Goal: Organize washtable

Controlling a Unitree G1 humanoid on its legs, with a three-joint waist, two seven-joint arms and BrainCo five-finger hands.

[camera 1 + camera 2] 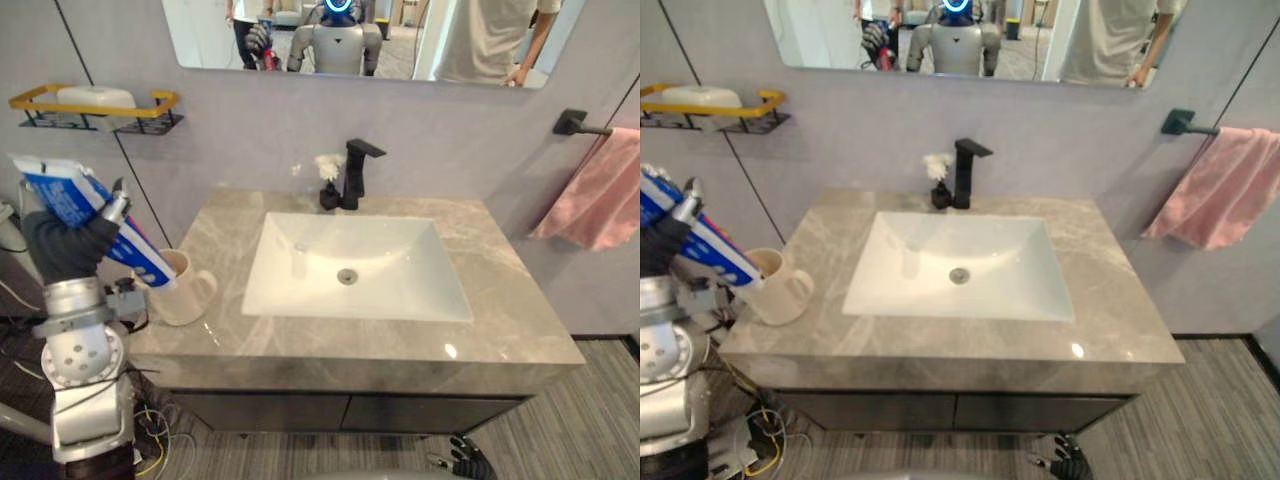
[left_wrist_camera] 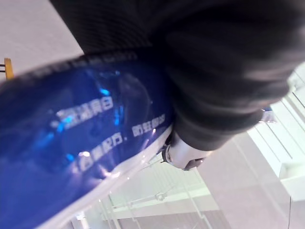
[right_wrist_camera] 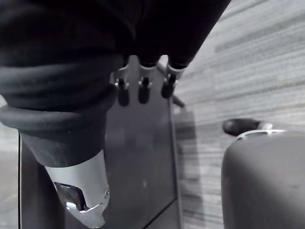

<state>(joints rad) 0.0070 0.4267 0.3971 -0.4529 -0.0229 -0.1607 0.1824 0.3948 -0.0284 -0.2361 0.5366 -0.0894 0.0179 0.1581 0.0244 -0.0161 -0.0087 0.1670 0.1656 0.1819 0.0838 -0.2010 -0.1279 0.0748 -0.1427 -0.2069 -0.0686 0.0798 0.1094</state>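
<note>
The left hand (image 1: 65,245) is raised at the left end of the grey marble countertop (image 1: 500,300). Its fingers (image 1: 115,207) are curled round a blue-and-white toothpaste tube (image 1: 70,200). The tube slants down toward the sink side, and its lower end meets the mouth of a cream ceramic mug with a handle (image 1: 185,295). Whether that end touches the inside of the mug cannot be told. The mug stands upright on the countertop, just left of the white rectangular sink basin (image 1: 400,260).

The right hand (image 1: 1070,465) hangs low, below the front edge of the vanity and near the floor. In the right wrist view its fingers (image 3: 143,88) are straight and slack, and they hold nothing.

A black angular faucet (image 1: 355,172) stands at the back rim of the basin. A yellow-railed wire wall shelf (image 1: 150,100) is mounted on the wall above the mug and carries a white soap dish (image 1: 95,97). A pink towel (image 1: 600,195) hangs from a black wall bar (image 1: 575,122) to the right of the countertop.
</note>
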